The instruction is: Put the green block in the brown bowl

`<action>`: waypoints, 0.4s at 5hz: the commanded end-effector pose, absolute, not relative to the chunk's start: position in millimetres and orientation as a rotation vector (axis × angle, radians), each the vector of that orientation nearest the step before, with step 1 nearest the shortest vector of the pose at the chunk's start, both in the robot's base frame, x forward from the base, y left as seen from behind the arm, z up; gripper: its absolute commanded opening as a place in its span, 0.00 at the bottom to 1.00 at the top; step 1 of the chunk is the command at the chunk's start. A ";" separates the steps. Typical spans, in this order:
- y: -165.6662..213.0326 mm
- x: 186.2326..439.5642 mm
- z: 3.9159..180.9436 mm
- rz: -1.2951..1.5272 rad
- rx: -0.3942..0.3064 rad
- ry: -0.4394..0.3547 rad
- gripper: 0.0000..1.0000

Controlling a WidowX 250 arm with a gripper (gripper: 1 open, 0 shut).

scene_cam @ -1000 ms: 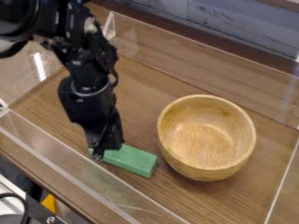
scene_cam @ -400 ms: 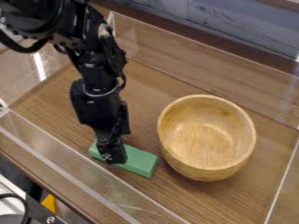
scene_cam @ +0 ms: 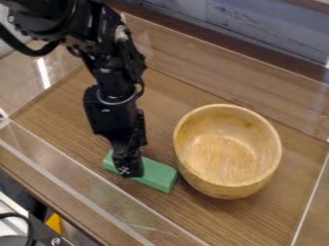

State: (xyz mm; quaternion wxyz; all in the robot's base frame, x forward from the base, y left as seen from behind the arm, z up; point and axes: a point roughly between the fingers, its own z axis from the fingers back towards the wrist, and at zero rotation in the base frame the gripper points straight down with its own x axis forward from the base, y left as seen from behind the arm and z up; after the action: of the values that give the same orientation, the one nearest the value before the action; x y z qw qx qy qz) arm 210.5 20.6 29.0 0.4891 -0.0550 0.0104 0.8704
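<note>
- The green block [scene_cam: 145, 174] lies flat on the wooden table [scene_cam: 52, 120], its long side running at a slant toward the lower right, just beside the brown bowl [scene_cam: 228, 150] on that bowl's left and, as far as this view shows, not touching it
- The block is covered by the gripper [scene_cam: 126, 165] just left of its middle, so only the two ends show clearly
- The bowl stands upright with nothing in its hollow; the block is not yet inside, so the task's main part is not done
- What is left, by my judgement: close on the block if the jaws have not already done so, lift it clear of the table, carry it over the thick rim and let it go into the hollow
- The gripper points straight down over the block just left of its middle, its dark fingers low at the block's top face; I cannot tell whether the jaws have closed on the block, since the angle hides the gap itself
- The fingers already straddle the block's sides
- The black arm [scene_cam: 110, 58] rises from the gripper up and to the left, bending toward the upper left corner, well apart from the bowl
- A clear wall [scene_cam: 193, 43] runs behind the table
</note>
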 end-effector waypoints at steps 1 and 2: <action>14.5 212.5 27.2 2.070 -0.141 0.019 1.00; 10.9 210.4 24.8 2.025 -0.135 0.025 1.00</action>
State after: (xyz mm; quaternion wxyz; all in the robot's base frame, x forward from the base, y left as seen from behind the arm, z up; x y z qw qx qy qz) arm 209.2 14.2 27.4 0.5203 -0.0553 0.0112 0.8521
